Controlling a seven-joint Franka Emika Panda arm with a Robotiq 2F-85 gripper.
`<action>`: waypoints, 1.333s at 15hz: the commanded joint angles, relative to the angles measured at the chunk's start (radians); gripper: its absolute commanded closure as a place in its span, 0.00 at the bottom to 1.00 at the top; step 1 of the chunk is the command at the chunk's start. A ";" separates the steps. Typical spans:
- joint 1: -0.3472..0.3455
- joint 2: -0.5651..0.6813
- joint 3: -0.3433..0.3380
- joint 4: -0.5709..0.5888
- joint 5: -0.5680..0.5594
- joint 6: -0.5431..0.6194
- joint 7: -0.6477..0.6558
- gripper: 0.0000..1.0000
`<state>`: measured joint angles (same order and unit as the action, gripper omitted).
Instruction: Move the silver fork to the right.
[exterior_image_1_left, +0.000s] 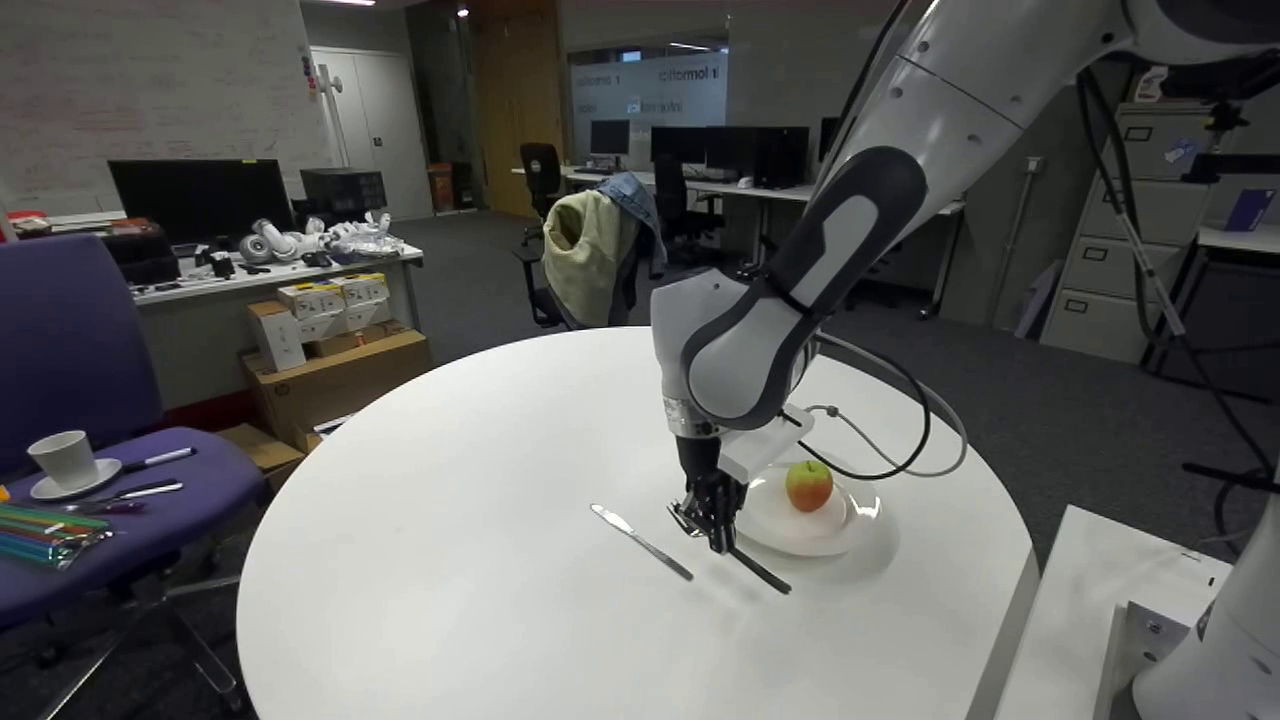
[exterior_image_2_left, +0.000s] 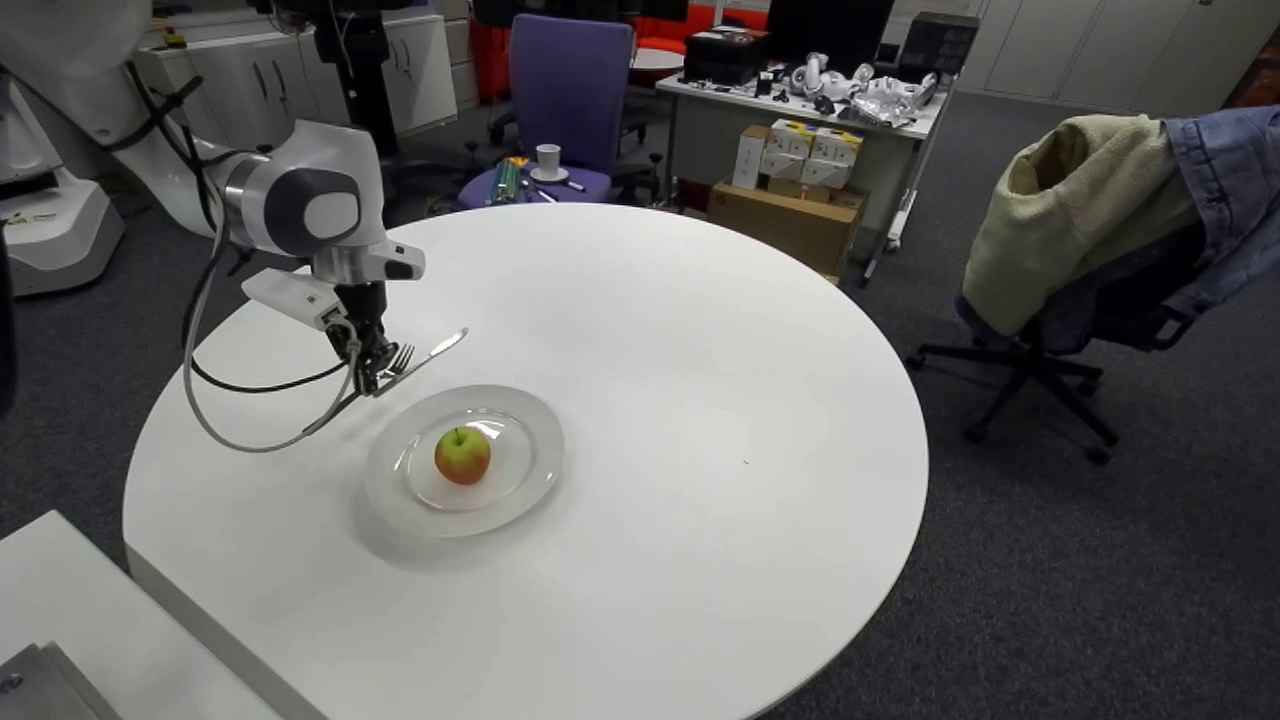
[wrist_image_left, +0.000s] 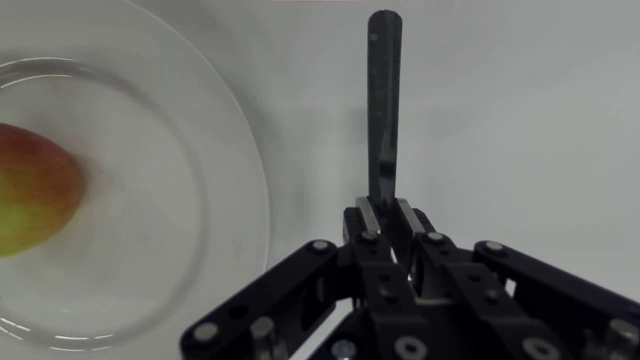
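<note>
Evidently, the black two-fingered claw (wrist_image_left: 387, 212) is pinching the slim silver metal table fork (wrist_image_left: 384, 90), its jaws standing only as far apart as the handle between them. In the wrist view the handle's plain end is sticking out ahead of the claw, and in both exterior views the tined head is showing on the claw's opposite side. The fork seems to be hanging a little above the smooth round white table (exterior_image_2_left: 700, 320), though neither exterior view is settling the height for sure. To the claw's left in the wrist view, a wide-rimmed round white plate (wrist_image_left: 232, 165) is lying apart from the fork, with a red-and-green apple (wrist_image_left: 35, 190) sitting on it. Near the claw, on the side away from the plate, a slim silver metal knife (exterior_image_1_left: 640, 541) is resting on the table in an exterior view.

I judge the step in hand to be carrying the fork sideways and setting it down. Doing that well is calling for a firm, even squeeze, since so slim a handle could be twisting if either end is bumping something. The claw should be travelling level, clear of knife and plate, lowering until tines and handle are touching together, then parting its jaws gently.
</note>
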<state>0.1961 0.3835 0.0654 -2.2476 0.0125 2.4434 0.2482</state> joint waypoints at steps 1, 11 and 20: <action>-0.022 -0.005 -0.004 -0.023 -0.012 0.010 -0.036 0.97; -0.020 0.048 -0.012 0.017 -0.025 0.015 -0.047 0.97; -0.019 0.076 -0.014 0.046 -0.042 0.016 -0.049 0.97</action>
<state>0.1815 0.4468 0.0549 -2.2165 -0.0119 2.4446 0.2194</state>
